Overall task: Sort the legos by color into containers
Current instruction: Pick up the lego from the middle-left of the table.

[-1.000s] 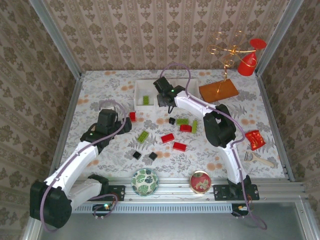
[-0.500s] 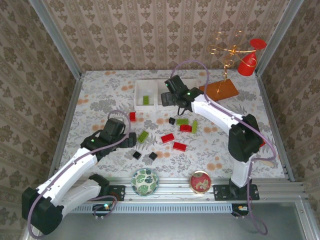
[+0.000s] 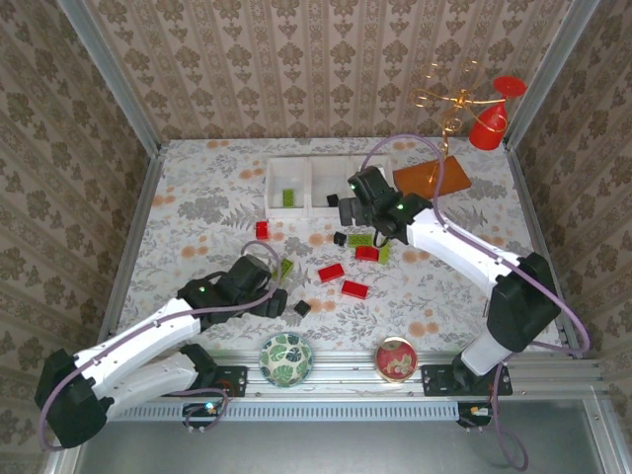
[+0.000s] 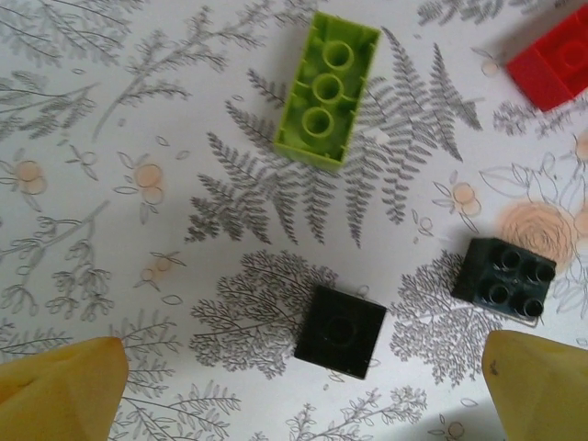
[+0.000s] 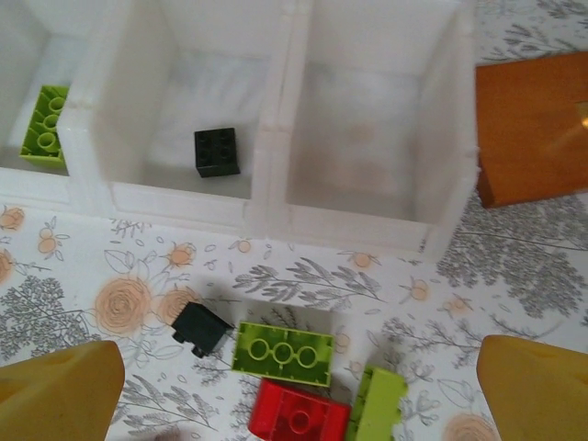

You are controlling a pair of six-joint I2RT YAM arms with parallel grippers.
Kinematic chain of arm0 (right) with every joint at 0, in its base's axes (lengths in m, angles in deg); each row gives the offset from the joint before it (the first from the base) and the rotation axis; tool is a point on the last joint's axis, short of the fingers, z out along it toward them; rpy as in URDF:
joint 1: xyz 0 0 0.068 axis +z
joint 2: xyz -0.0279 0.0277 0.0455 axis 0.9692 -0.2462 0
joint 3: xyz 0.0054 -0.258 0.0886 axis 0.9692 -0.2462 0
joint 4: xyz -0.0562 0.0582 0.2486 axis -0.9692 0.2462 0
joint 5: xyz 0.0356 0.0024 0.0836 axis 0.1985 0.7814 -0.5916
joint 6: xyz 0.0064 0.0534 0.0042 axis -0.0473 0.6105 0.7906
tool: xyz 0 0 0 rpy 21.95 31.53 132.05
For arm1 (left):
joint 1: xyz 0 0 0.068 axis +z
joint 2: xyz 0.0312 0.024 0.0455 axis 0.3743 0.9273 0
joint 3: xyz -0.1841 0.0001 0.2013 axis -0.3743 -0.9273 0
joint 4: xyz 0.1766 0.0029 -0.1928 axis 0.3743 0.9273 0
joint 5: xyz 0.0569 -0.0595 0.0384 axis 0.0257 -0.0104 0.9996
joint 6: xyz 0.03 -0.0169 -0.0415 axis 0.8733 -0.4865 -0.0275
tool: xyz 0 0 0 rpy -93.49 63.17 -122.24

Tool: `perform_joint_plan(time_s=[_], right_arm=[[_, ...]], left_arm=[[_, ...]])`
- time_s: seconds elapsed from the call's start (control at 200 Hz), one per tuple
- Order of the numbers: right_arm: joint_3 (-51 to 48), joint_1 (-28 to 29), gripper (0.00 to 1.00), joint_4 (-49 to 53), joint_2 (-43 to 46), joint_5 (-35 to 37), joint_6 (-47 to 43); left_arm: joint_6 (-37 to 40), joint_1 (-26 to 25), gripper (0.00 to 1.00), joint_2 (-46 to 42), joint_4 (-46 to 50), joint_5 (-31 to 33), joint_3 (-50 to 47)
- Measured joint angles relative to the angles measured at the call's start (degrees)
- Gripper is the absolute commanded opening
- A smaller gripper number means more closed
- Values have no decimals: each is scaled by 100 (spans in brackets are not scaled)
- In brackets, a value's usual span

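**Sorting barely begun: both claws empty, the left one lined up on a black cube**

We read the job as in its early part. The white tray [image 5: 276, 138] at the far side of the worktop [image 3: 197, 197] has one sorted lime brick [image 5: 43, 124] in its left compartment. One sorted black brick [image 5: 217, 152] lies in the middle one. The right compartment [image 5: 367, 129] is bare, and we judge it meant for red. Most of the legos lie loose on the worktop.

The right claw [image 5: 299, 381] is spread wide and holds nothing. It hangs above the worktop just in front of the tray's near wall. Under it lie a small black piece [image 5: 200, 328], a loose lime brick [image 5: 281, 352] and a red brick [image 5: 299, 418], close together. Any of these would do for its next pick.

The left claw [image 4: 303, 390] is also wide open and empty. It hovers over a black cube [image 4: 340, 331], which sits between its yellow fingers [image 4: 60, 390], so we take this pick to be the step in hand.

The next move calls for a straight descent and a squeeze on that cube alone. A studded black brick [image 4: 503, 277] lies near the right-hand finger and could be nudged. The cube sits slightly askew, so a small wrist turn may help. It then goes to the middle compartment.
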Motion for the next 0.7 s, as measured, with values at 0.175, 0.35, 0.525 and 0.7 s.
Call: perform_joint_plan(time_s=[0.175, 0.35, 0.525, 0.7], right_arm=[[-378, 0, 100, -4, 431, 131, 109], [-599, 0, 100, -4, 708, 229, 179], [-647, 0, 100, -13, 835, 302, 240], [-671, 0, 100, -22, 898, 319, 260]], left_arm=[[-66, -431, 100, 308, -20, 55, -31], [-140, -667, 100, 627, -15, 181, -31], [-179, -750, 99, 761, -24, 245, -31], [-197, -758, 98, 940, -28, 240, -31]])
